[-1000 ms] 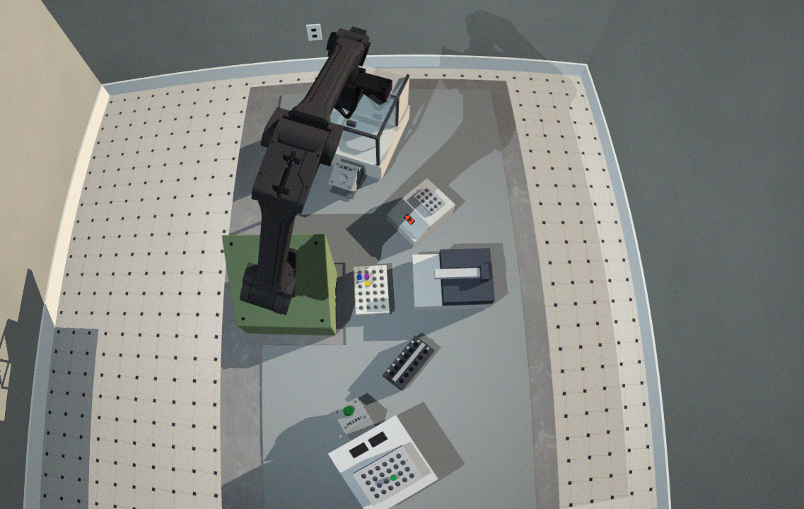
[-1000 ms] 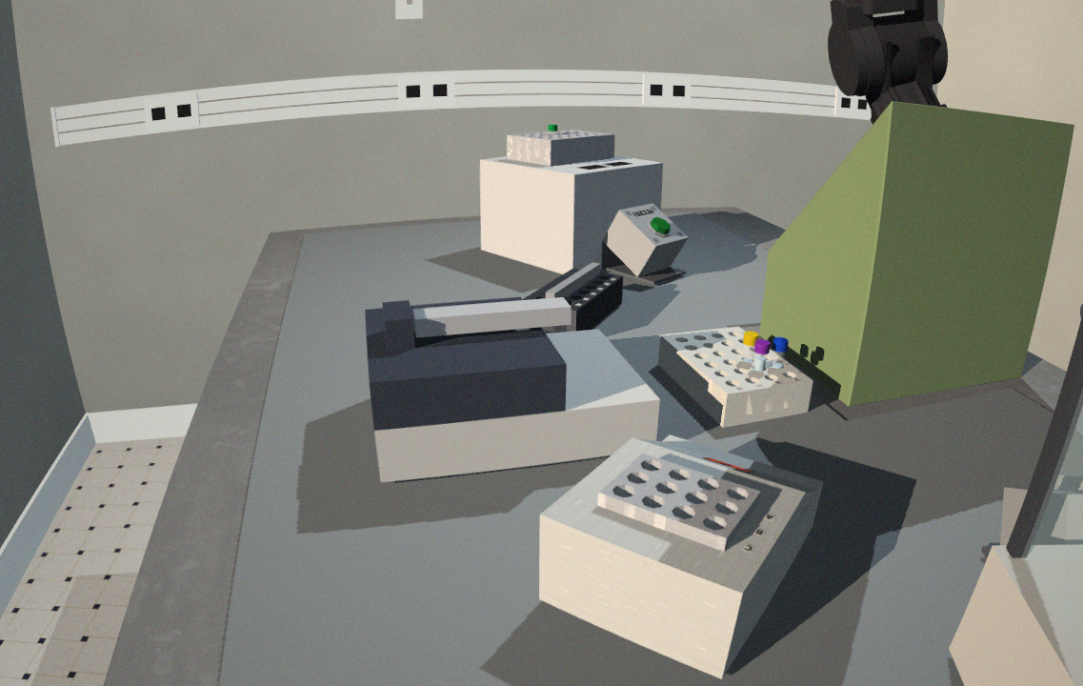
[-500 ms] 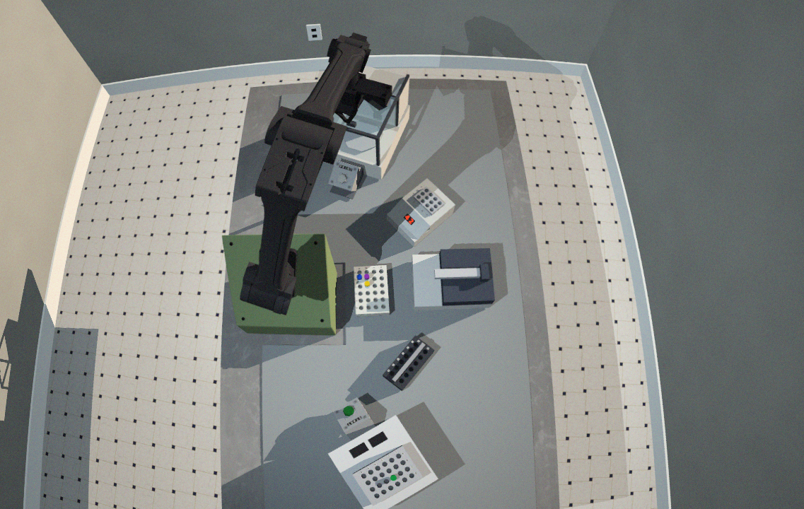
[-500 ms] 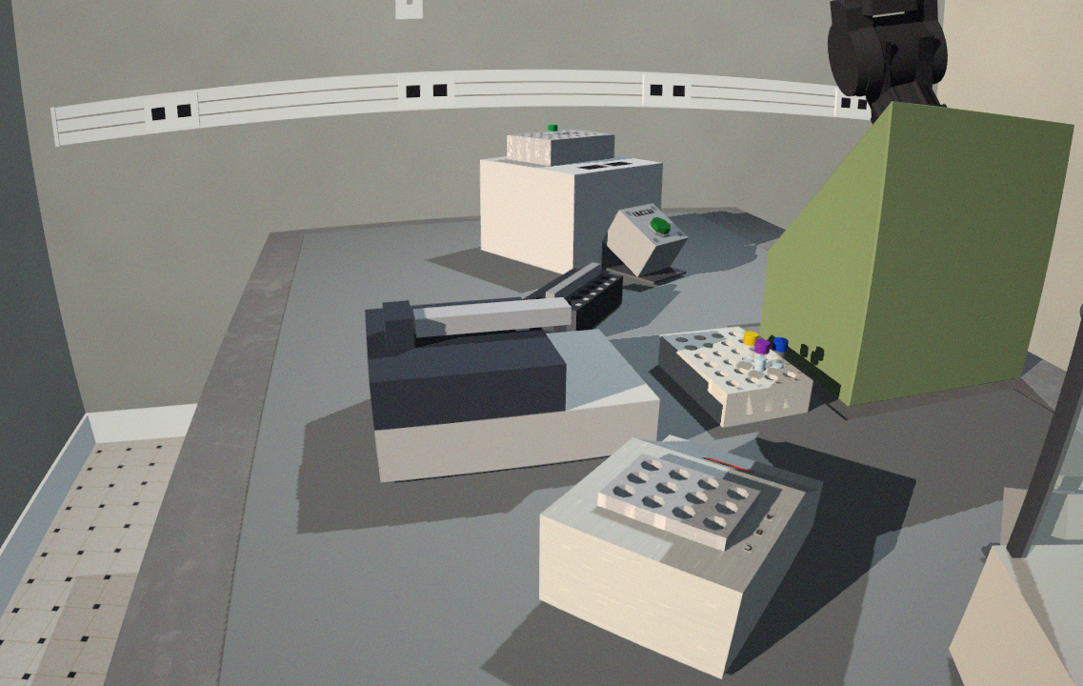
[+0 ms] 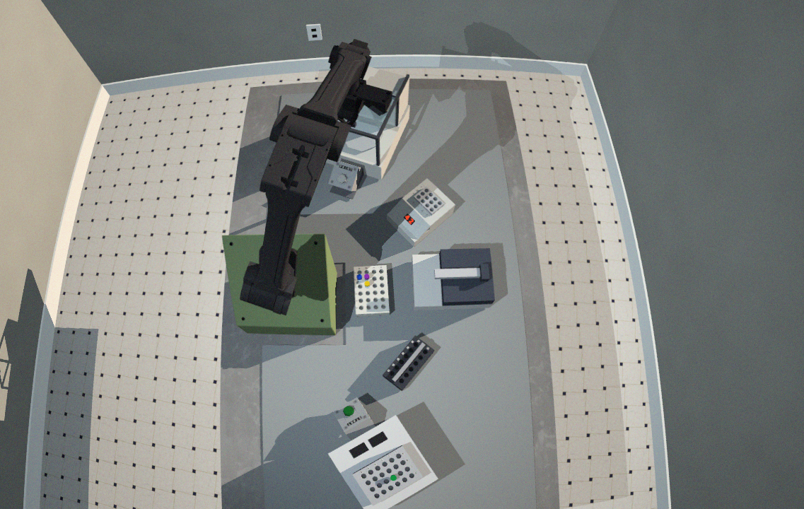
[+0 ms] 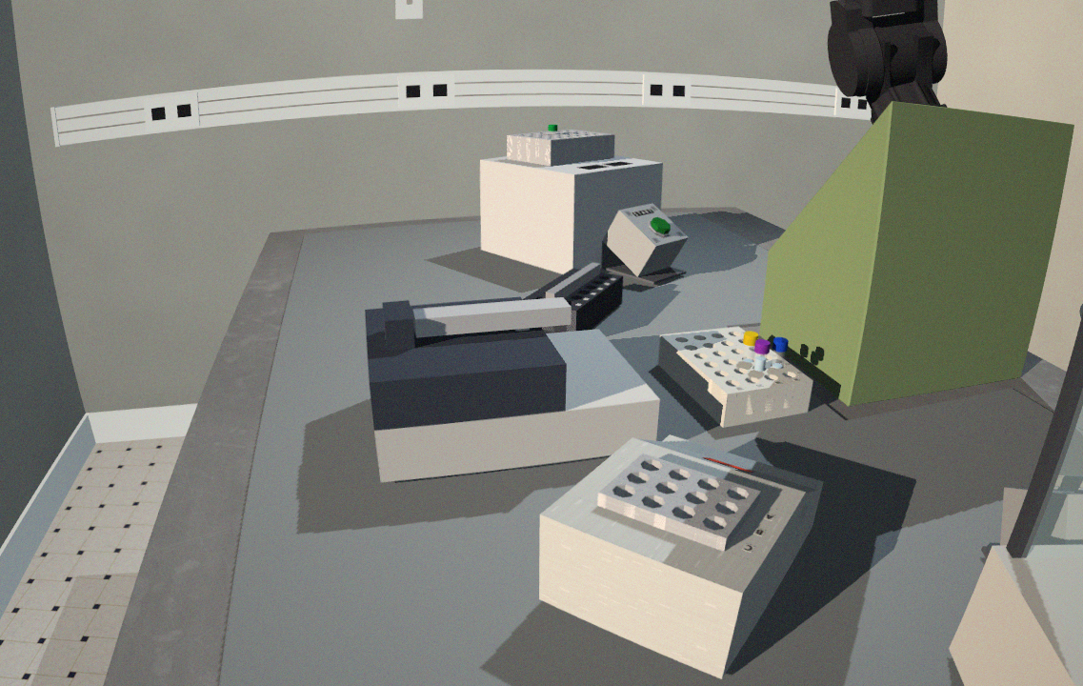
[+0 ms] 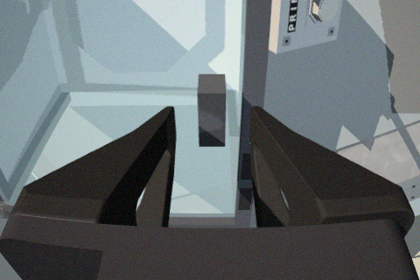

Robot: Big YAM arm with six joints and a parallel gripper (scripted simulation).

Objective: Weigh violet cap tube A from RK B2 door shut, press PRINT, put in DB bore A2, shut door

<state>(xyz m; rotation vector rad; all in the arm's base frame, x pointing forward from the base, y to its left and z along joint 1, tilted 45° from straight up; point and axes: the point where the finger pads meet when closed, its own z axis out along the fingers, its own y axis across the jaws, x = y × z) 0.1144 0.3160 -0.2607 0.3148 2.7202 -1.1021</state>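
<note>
Tube A, violet cap (image 5: 366,276) (image 6: 762,346), stands in the tube rack (image 6: 736,409) beside a blue-capped tube (image 5: 359,277) (image 6: 780,343) and a yellow-capped tube (image 5: 367,284) (image 6: 751,338). My gripper (image 7: 213,120) is partly open, with nothing gripped. Its fingertips stand on either side of the dark handle (image 7: 212,122) of the balance's door in the wrist view; their height over it is unclear. The glass door looks shut. The PRINT key (image 5: 342,178) (image 7: 325,5) is in front of the balance (image 5: 381,170) (image 6: 996,614). The dry block (image 5: 414,235) (image 6: 638,588) shows no caps in its bores. The green lamp is not visible.
The spectrophotometer (image 5: 426,290) (image 6: 476,452) stands behind the rack. The magnet block (image 5: 407,363) (image 6: 600,302) and the mixer (image 5: 344,459) (image 6: 528,212), holding a green-capped tube (image 5: 393,478) (image 6: 551,128), are farther right. The arm hides part of the balance from above.
</note>
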